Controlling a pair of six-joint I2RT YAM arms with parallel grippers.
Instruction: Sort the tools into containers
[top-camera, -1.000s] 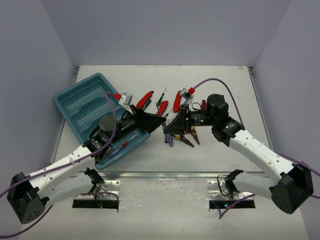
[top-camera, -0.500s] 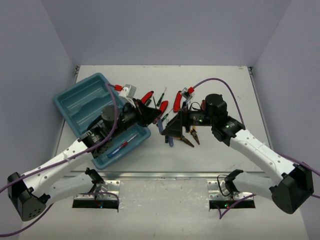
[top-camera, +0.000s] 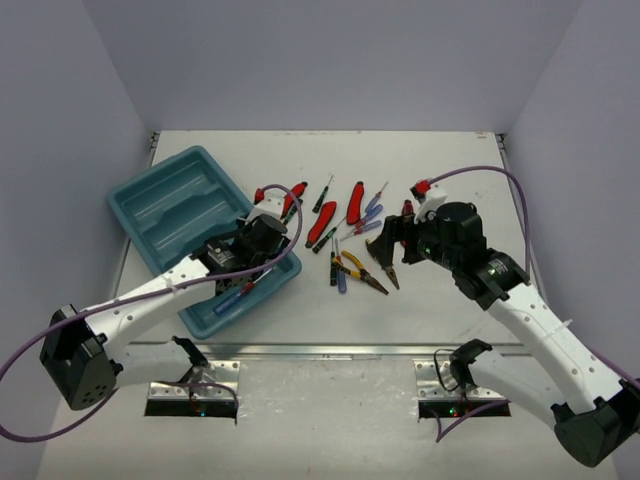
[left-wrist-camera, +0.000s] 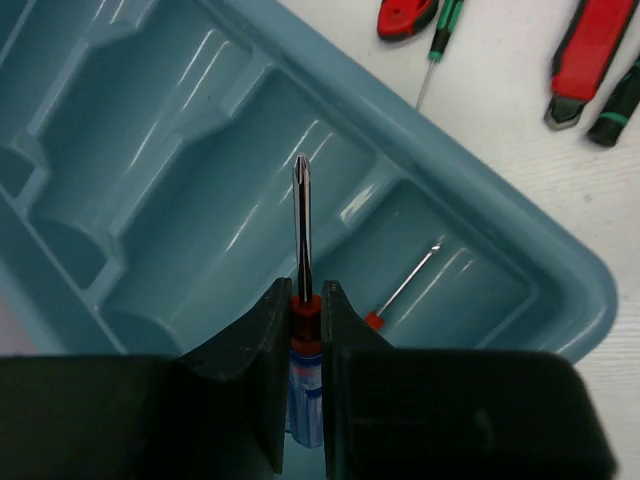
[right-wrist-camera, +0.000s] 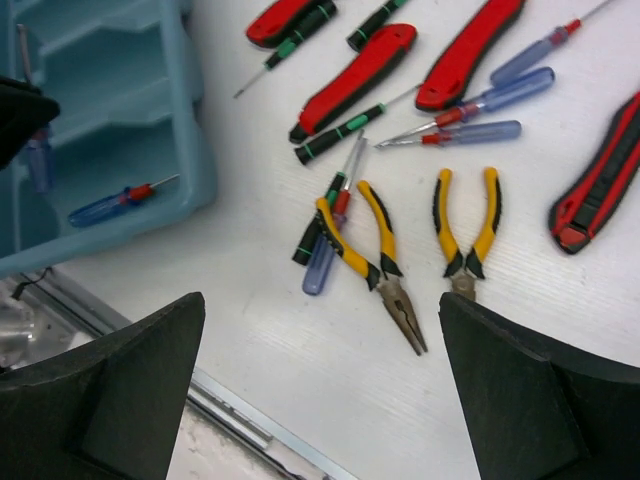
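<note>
In the left wrist view my left gripper (left-wrist-camera: 302, 302) is shut on a blue-handled screwdriver (left-wrist-camera: 301, 225) with a red collar, tip pointing away. It hangs over the teal tray (left-wrist-camera: 480, 190), where another blue screwdriver (left-wrist-camera: 402, 290) lies in the end compartment. From above, the left gripper (top-camera: 240, 255) is over the tray's (top-camera: 165, 205) near right part. My right gripper (top-camera: 392, 240) stands open and empty above the table, over the right-hand loose tools. Below it lie yellow pliers (right-wrist-camera: 375, 250), a second pair (right-wrist-camera: 465, 225), a blue screwdriver (right-wrist-camera: 322, 265) and red cutters (right-wrist-camera: 355, 80).
More red cutters (top-camera: 355, 200) and thin black-green screwdrivers (top-camera: 322, 195) lie scattered in the table's middle, right of the tray. A further red cutter (right-wrist-camera: 595, 190) lies under the right arm. The table's metal front edge (right-wrist-camera: 220, 405) runs well in front of the right gripper.
The grippers met over the table's middle; the left one closed on the blue screwdriver and carried it left over the tray. The right gripper opened wide and drew back to the right.
</note>
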